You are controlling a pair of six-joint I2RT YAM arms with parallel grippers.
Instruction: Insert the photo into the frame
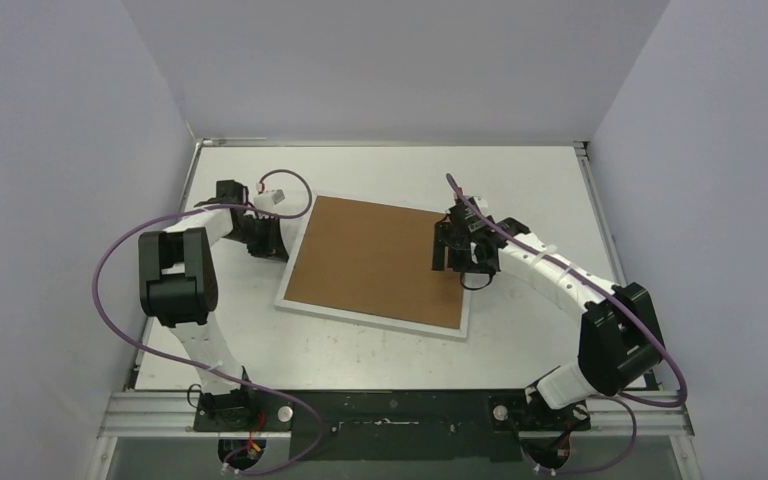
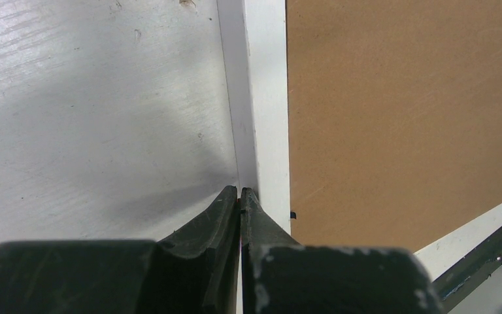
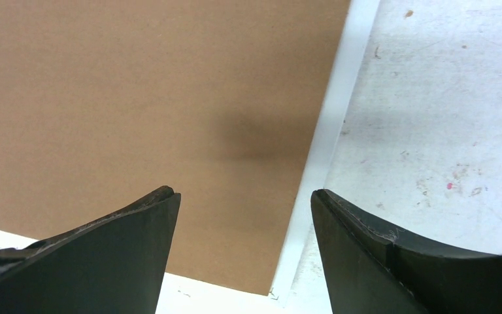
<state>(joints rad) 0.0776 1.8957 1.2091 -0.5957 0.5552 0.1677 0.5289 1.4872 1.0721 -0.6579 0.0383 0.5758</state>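
The thin-edged white rectangular picture frame (image 1: 372, 321) lies flat on the pale tabletop (image 1: 380, 170) between the two end effectors, its opening filled by a plain brown cardboard backing board (image 1: 380, 260). The left end effector (image 2: 240, 191) is clenched with nothing between its fingers, its tips right at the frame's outer edge, with the board just beyond them. The right end effector (image 3: 244, 193) is released with its jaws wide, one finger above the board, the other above bare tabletop, and the frame's white edge under the gap.
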